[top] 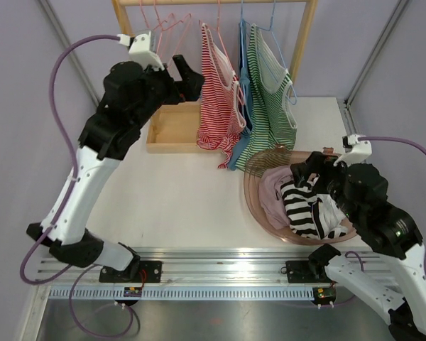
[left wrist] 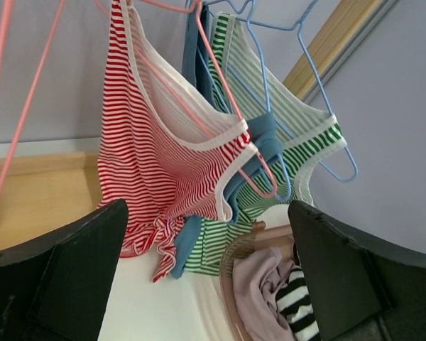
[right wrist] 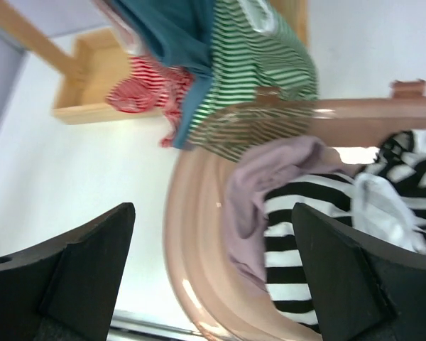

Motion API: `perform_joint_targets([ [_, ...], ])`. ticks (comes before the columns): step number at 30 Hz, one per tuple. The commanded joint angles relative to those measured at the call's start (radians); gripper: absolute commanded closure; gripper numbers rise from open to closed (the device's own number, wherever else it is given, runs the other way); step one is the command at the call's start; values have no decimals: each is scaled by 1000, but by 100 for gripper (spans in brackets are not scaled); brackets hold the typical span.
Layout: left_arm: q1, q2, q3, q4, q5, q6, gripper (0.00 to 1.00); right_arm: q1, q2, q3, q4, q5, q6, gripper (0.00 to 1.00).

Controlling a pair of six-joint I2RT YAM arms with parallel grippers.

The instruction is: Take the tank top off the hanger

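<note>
The red striped tank top (top: 216, 106) is hung on a pink hanger (left wrist: 234, 106) from the wooden rail (top: 199, 2), at the back of the table (top: 184, 206). A blue tank top (left wrist: 263, 135) and a green striped tank top (top: 273, 106) are hung just beside it. The left gripper (top: 187, 74) is held up near the red one, spread wide, with nothing pinched. The right gripper (top: 309, 170) is spread wide too, over the pink basket (top: 252, 192). A black and white striped top (top: 302, 206) and a lilac cloth (top: 273, 188) are piled in the basket.
</note>
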State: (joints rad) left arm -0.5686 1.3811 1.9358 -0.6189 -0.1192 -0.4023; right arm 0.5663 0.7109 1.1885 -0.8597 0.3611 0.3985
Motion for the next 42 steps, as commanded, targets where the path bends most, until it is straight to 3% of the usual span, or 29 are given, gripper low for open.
perform_joint_targets([
  [1, -28, 90, 103, 103, -126, 3, 1, -3, -57, -43, 157, -204, -12, 0],
  [9, -34, 438, 452, 116, -201, -23, 1, -3, -116, -38, 134, -396, 13, 1],
  [15, -34, 564, 474, 228, -221, -15, 1, -5, -148, -72, 162, -499, 25, 1],
  [19, -34, 636, 538, 222, -269, 14, 8, -5, -151, -96, 172, -566, 43, 0],
  [22, -34, 671, 566, 216, -296, 55, 16, -3, -162, -102, 157, -582, 40, 1],
  [26, -13, 674, 574, 211, -307, 77, 38, -3, -185, -110, 148, -584, 37, 1],
  [29, 4, 668, 575, 197, -295, 79, 44, -3, -189, -106, 137, -585, 31, 1],
  [30, 12, 668, 575, 194, -295, 82, 53, -3, -191, -102, 137, -585, 27, 1],
  [32, 29, 667, 574, 186, -272, 80, 58, -3, -186, -99, 139, -590, 22, 1],
  [33, 35, 665, 574, 183, -257, 77, 70, -3, -183, -98, 139, -591, 20, 0],
  [36, 47, 661, 572, 180, -229, 85, 86, -3, -177, -96, 146, -596, 20, 0],
  [40, 68, 642, 571, 179, -195, 80, 99, -5, -168, -95, 154, -602, 23, 0],
  [42, 87, 635, 572, 182, -160, 74, 100, -3, -168, -95, 157, -602, 22, 0],
])
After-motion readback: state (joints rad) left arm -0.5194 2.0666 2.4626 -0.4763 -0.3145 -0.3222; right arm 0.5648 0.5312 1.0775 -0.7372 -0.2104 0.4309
